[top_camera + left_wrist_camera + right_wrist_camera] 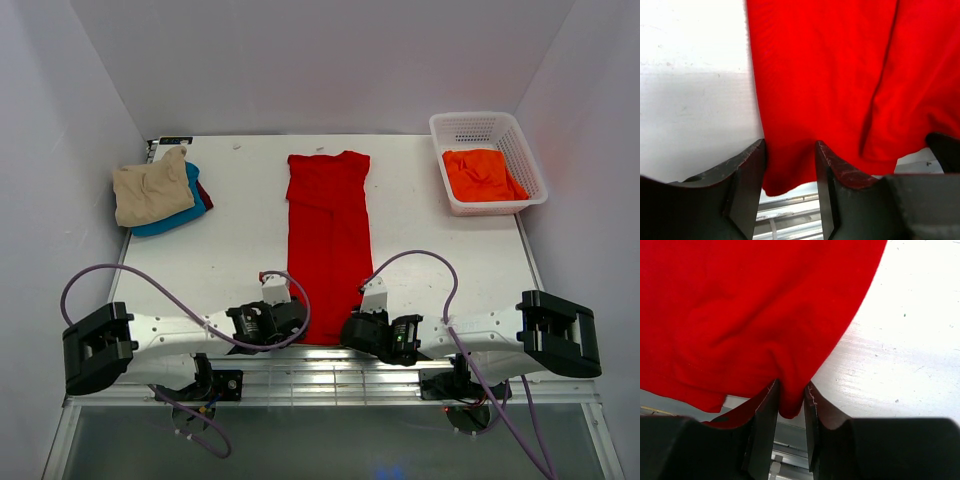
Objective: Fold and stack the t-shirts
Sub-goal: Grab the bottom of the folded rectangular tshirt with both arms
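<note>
A bright red t-shirt lies folded into a long strip down the middle of the table, collar end far, hem at the near edge. My left gripper is at the hem's near-left corner. In the left wrist view, the gripper stands open, and the flat red cloth lies between its jaws. My right gripper is at the near-right corner. In the right wrist view, the gripper is part open around a bunched fold of the red cloth.
A stack sits at the far left: a tan t-shirt on a teal blue one, with a dark red edge showing. A white lattice basket at the far right holds an orange t-shirt. The hem overhangs the near table edge.
</note>
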You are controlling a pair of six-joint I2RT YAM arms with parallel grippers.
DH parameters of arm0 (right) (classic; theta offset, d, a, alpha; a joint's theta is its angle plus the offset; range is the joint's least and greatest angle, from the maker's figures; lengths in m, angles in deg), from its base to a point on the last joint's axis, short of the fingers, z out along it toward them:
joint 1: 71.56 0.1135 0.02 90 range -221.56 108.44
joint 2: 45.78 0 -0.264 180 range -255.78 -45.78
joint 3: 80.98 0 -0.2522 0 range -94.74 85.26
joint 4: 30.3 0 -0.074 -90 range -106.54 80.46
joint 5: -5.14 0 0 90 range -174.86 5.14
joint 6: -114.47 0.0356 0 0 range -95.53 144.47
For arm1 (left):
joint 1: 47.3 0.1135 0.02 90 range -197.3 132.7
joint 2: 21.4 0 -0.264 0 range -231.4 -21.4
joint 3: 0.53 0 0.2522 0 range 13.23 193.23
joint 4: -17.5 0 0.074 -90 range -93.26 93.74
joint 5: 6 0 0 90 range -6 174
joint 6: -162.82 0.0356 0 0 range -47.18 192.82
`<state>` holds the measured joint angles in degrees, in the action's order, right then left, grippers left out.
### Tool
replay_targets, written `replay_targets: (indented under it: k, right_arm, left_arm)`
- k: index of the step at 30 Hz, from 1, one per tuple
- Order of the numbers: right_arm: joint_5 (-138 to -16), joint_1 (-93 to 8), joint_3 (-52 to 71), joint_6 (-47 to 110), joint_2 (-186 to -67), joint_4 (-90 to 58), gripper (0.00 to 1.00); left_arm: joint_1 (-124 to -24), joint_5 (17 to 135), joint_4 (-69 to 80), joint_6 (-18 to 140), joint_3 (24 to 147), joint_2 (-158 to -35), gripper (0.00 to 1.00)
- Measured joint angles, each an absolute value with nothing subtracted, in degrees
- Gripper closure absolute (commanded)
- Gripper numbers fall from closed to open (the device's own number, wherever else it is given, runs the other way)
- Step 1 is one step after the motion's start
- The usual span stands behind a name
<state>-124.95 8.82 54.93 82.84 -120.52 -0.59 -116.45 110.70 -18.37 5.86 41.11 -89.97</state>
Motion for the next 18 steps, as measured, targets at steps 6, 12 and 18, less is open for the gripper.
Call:
replay_targets:
  k: [6,12,18]
  right_arm:
    - [-124.9,8.8,54.9,82.9,-120.5,-0.6,0.68]
    - [-124.8,8.8,54.9,83.0,-120.5,-0.7,0.83]
    - [-124.5,8.8,55.0,84.0,-120.2,-0.8,0.92]
  left_arm:
    - [-118.9,112.8,-21.3,3.2,41.9,-90.5,0.45]
    - [-120.3,115.0,-22.7,1.3,43.0,-93.1,0.83]
    - [-121.4,116.7,-23.3,-0.5,43.7,-94.8,1.0]
